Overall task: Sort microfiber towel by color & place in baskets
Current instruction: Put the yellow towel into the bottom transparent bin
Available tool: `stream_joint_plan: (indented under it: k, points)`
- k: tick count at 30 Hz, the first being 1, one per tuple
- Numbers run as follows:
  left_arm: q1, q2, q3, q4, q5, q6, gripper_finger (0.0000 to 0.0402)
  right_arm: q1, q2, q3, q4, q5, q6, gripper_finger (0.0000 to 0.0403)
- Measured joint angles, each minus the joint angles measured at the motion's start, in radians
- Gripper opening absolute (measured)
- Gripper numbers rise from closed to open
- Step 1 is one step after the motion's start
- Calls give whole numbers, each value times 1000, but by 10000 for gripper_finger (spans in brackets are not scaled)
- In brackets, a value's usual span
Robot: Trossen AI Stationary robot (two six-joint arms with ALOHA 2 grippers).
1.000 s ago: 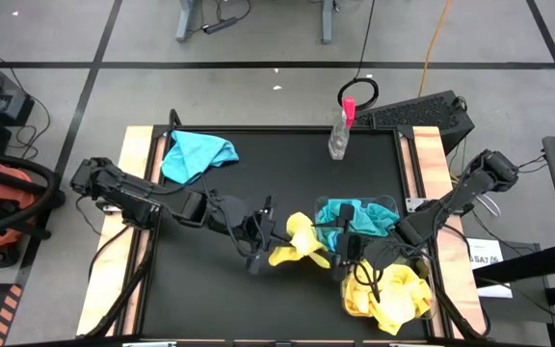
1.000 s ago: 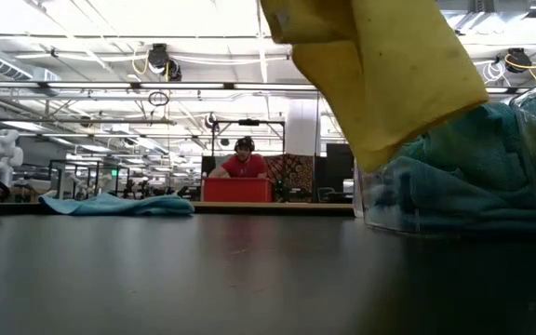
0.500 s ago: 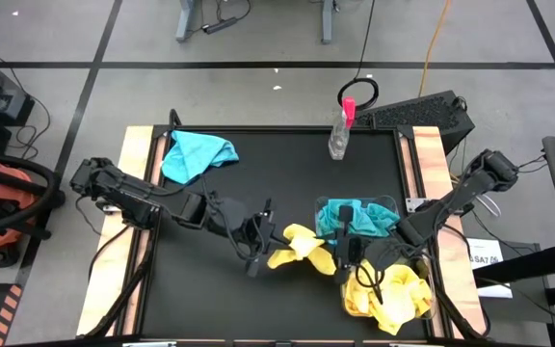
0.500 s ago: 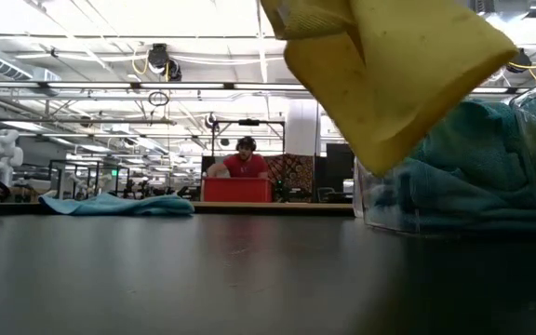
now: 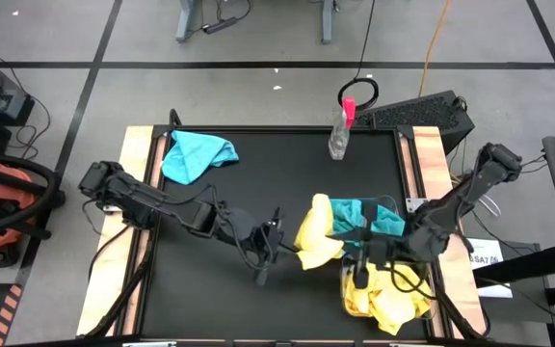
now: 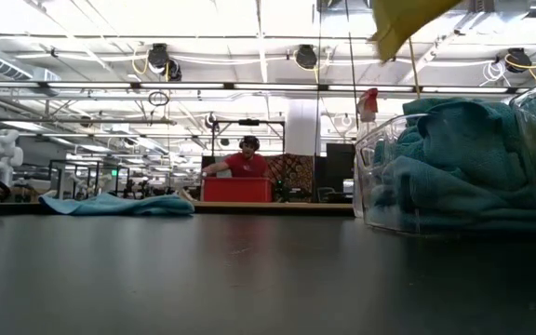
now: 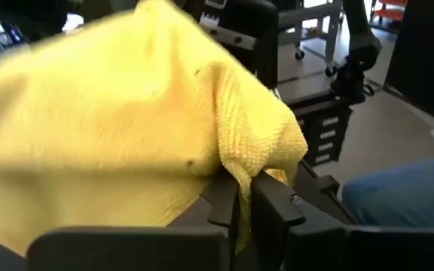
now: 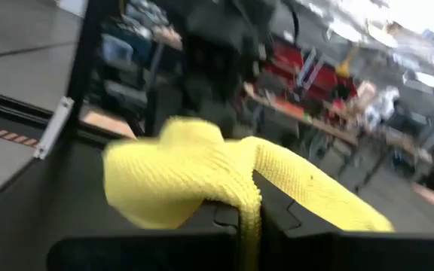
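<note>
A yellow towel (image 5: 316, 231) hangs in the air between my two grippers, beside the basket (image 5: 393, 204) that holds teal towels. My left gripper (image 5: 282, 243) is shut on its left side and my right gripper (image 5: 353, 253) on its right side. Only the towel's lowest corner (image 6: 408, 19) shows at the top of the low view. The second basket (image 5: 430, 306) at the near right holds yellow towels (image 5: 388, 294). A teal towel (image 5: 196, 154) lies flat on the table at the far left. My left gripper pinches a bunched fold of the yellow towel (image 7: 239, 169) between its two fingers, coming nearly level from the table's left. The cloth billows above and beyond the fingers, clear of the table. My right gripper pinches a fold of the same towel (image 8: 249, 197) between its two fingers, coming level from the table's right. The cloth drapes to both sides of the fingers, lifted clear.
A clear spray bottle with a pink top (image 5: 340, 130) stands at the table's far edge. Wooden rails (image 5: 135, 164) run along the left and right sides. The black table top (image 5: 220, 299) lies bare at the near left. A person in red (image 6: 245, 167) sits far behind the table.
My right gripper has shut on the yellow towel and gone up with it. My left gripper has moved a little toward the table's right edge. The towel has risen clear of the table; in the low view it has gone almost out of the top.
</note>
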Motion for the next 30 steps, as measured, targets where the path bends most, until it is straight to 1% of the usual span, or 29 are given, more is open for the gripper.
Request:
stream_joint_plan:
  k: [2,4,8,10,13,19,22,24,27,30]
  points:
    - [-2,26,2,36,-1,0,29,23,-12,0,25,-18,-54,1]
    - [-3,46,2,61,0,0,29,49,-23,4,12,-17,-75,1]
    - [-3,65,2,91,0,1,30,108,-46,27,-75,-8,-78,1]
    - [-4,67,2,84,0,0,37,138,-58,47,-133,-9,-55,0]
    - [-8,73,-3,64,-1,-1,71,181,-69,76,-219,-12,-5,0]
    - [-21,71,-3,58,5,3,182,271,-70,135,-385,-14,60,0]
    - [-24,71,-3,40,6,0,220,318,-70,175,-537,-16,157,0]
    - [-27,71,-2,22,6,-1,233,353,-70,207,-666,-20,260,0]
    - [-33,71,-2,-7,5,-1,238,401,-70,245,-846,-23,460,0]
    - [-33,71,-2,-28,5,-2,239,447,-69,277,-1015,-54,667,0]
